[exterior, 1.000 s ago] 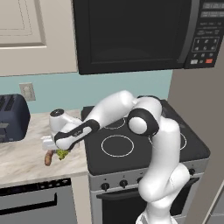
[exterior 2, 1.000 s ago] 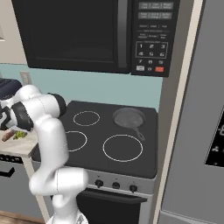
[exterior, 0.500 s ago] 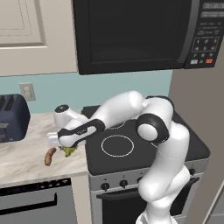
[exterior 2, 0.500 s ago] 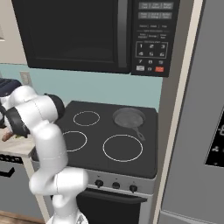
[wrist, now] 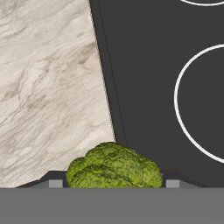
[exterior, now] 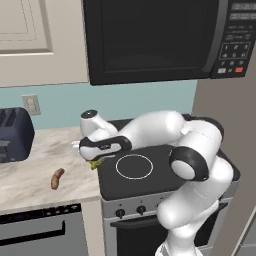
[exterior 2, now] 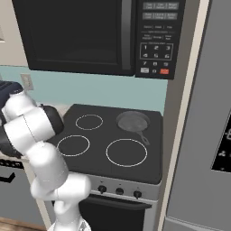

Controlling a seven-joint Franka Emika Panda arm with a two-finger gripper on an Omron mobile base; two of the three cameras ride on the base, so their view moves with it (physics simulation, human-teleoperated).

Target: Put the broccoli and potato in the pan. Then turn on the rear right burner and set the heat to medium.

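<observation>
1. In the hand view the broccoli [wrist: 114, 166] sits at bottom centre, wedged between the two finger tips of the claw [wrist: 108, 183], which is clamped on it. Below it lie the counter [wrist: 48, 87] edge and the dark stovetop [wrist: 148, 65].
2. In the left base view the claw [exterior: 95, 161] hangs at centre left, over the seam between counter and stove, with a sliver of green under it.
3. The potato [exterior: 57, 178] lies on the counter at lower left, well apart from the claw.
4. The pan [exterior 2: 132, 122] rests on the rear right burner, right of centre in the right base view, with nothing in it.
5. The floret looks light, springy and crumbly. A gentle squeeze across the crown should hold it, while a hard one would likely crush it.
6. The potato seems firm and smooth, and its rounded shape may let it roll, so gripping across its middle looks safest.
</observation>
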